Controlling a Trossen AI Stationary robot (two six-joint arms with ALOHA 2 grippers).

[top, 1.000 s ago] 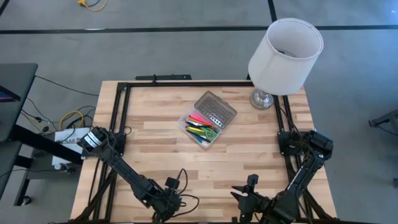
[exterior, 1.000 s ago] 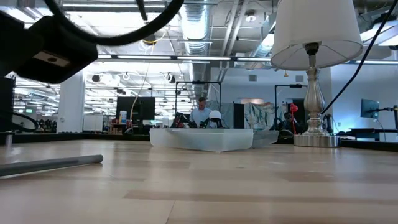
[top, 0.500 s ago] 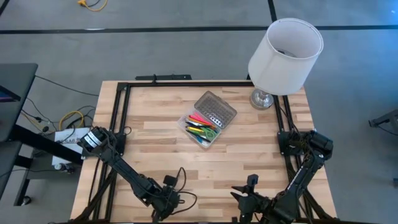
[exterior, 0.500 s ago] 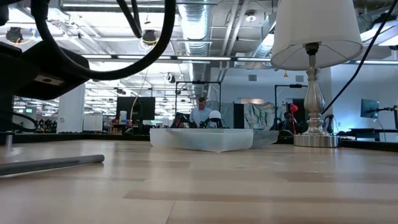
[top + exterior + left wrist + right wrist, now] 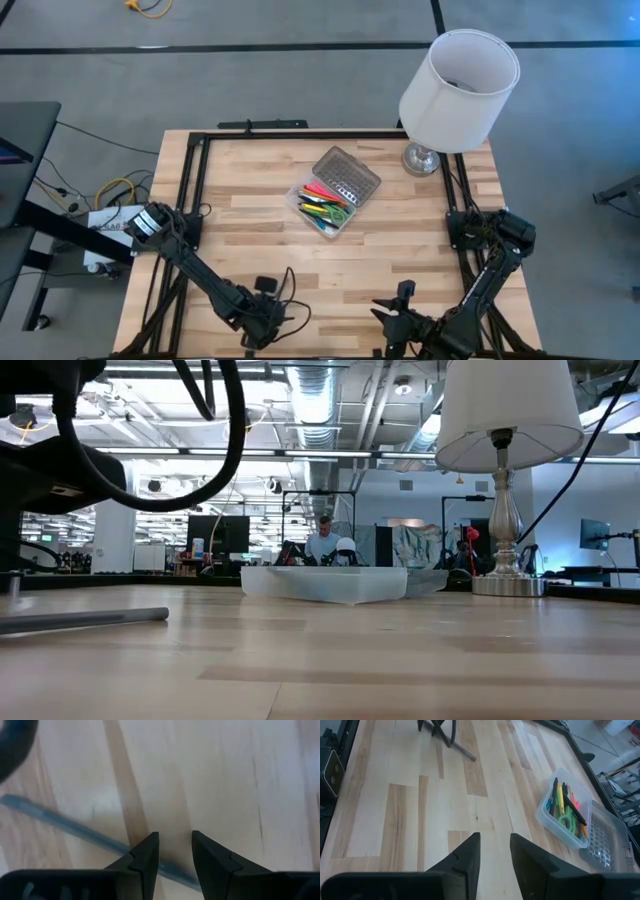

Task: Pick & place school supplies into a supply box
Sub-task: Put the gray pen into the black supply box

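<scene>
The clear supply box (image 5: 333,192) sits mid-table with its dotted grey lid (image 5: 348,172) folded open on the far side. Coloured pens and green-handled scissors lie inside it (image 5: 566,804). One grey pen (image 5: 65,826) lies flat on the wood near the table's near-left edge, and it also shows in the low view (image 5: 85,618). My left gripper (image 5: 175,847) is open above this pen, which runs slantwise under the fingers. My right gripper (image 5: 494,847) is open at the near edge, pointing across the table toward my left arm.
A lamp with a white shade (image 5: 458,90) stands on its metal base (image 5: 422,158) at the far right corner. Black frame rails (image 5: 190,190) run along the table's sides. Bare wood lies between the box and both arms. A person sits far behind the table (image 5: 322,540).
My left arm has shifted a little toward the table's left edge. The grey pen and the box have stayed where they were.
</scene>
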